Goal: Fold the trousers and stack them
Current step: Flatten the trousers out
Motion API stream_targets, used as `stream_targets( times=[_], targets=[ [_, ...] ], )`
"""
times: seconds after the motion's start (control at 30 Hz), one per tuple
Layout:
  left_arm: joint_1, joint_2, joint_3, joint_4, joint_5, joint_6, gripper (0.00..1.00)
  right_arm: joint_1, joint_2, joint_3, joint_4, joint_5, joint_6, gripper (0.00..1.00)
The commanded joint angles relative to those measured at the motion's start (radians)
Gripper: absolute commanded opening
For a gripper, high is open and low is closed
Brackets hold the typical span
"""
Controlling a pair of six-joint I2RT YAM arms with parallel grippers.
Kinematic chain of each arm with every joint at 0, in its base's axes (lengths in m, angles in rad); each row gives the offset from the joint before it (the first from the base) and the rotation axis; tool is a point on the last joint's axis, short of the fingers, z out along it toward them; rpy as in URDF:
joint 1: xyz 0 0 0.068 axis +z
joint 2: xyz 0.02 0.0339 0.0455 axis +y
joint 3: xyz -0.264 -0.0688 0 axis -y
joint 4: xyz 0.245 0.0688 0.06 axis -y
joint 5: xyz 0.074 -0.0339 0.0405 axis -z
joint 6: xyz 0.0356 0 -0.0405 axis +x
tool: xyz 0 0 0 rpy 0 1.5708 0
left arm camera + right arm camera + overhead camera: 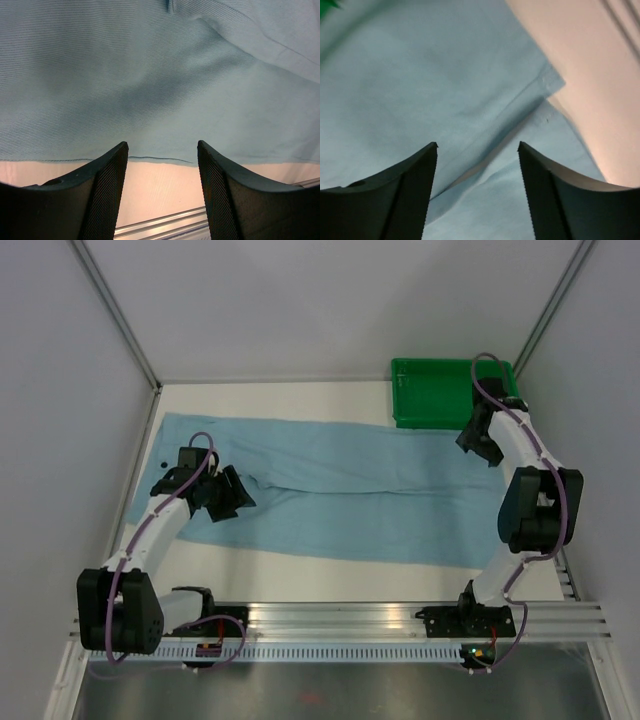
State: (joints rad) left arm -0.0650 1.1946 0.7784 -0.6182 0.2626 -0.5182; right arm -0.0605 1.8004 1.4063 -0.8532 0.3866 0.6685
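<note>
Sky-blue cloth, one item: trousers (350, 490), spread flat along the pale table (300, 400), wide end at the left, two legs running side by side to the right.

Left station. The left gripper (228, 496) sits over the near edge of the wide end, just left of where the legs part. In the wrist view its black fingers (105, 190) stand apart with nothing between them. The trousers lie just ahead of the tips, their near hem crossing the gap, and bare table shows between the fingers on the near side. An aluminium rail (160, 225) is below that.

Centre. The two legs lie flat and touching along a shallow crease, with light wrinkles.

Right station, far side. A green tray (430, 395) sits in the far right corner, and the far leg's edge meets its near wall.

Right station, near side. The right gripper (478, 448) hangs over the leg ends, close to the tray. In its wrist view the fingers (410, 200) are spread and grip nothing. Cloth fills the space beneath and ahead, one leg hem overlapping the other, with bare table off to the right. The tips are clear of the cloth.
</note>
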Motion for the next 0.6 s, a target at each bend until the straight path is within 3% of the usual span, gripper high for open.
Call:
stream_targets(
  times=[0.0,0.1,0.17,0.23,0.33,0.4,0.43,0.47,0.5,0.57],
  targets=[
    [0.001,0.003,0.025,0.012,-0.026,0.01,0.64,0.001,-0.033,0.152,-0.001,-0.008,-0.174,0.76],
    [0.001,0.005,0.021,-0.001,-0.08,0.023,0.64,0.002,-0.102,0.171,0.002,-0.058,-0.223,0.75],
    [0.001,0.008,0.016,-0.026,-0.126,0.009,0.62,0.005,-0.168,0.094,0.069,-0.176,-0.234,0.69],
    [0.001,0.016,0.012,-0.063,-0.225,-0.06,0.59,0.03,-0.28,-0.083,0.123,-0.3,-0.213,0.62],
    [0.002,0.036,-0.031,-0.06,-0.289,-0.2,0.49,0.119,-0.39,-0.332,0.213,-0.353,-0.132,0.43],
    [0.002,0.051,-0.098,-0.026,-0.258,-0.276,0.31,0.174,-0.418,-0.467,0.258,-0.362,-0.081,0.37],
    [0.002,0.059,-0.12,-0.002,-0.229,-0.334,0.24,0.188,-0.433,-0.502,0.278,-0.374,-0.045,0.25],
    [0.001,0.065,-0.14,0.046,-0.212,-0.357,0.09,0.204,-0.435,-0.53,0.313,-0.383,-0.034,0.2],
    [0.002,0.071,-0.171,0.066,-0.194,-0.377,0.03,0.238,-0.437,-0.559,0.321,-0.382,-0.026,0.16],
    [0.002,0.072,-0.186,0.104,-0.195,-0.404,0.02,0.267,-0.429,-0.569,0.324,-0.374,-0.02,0.06]
  ],
)
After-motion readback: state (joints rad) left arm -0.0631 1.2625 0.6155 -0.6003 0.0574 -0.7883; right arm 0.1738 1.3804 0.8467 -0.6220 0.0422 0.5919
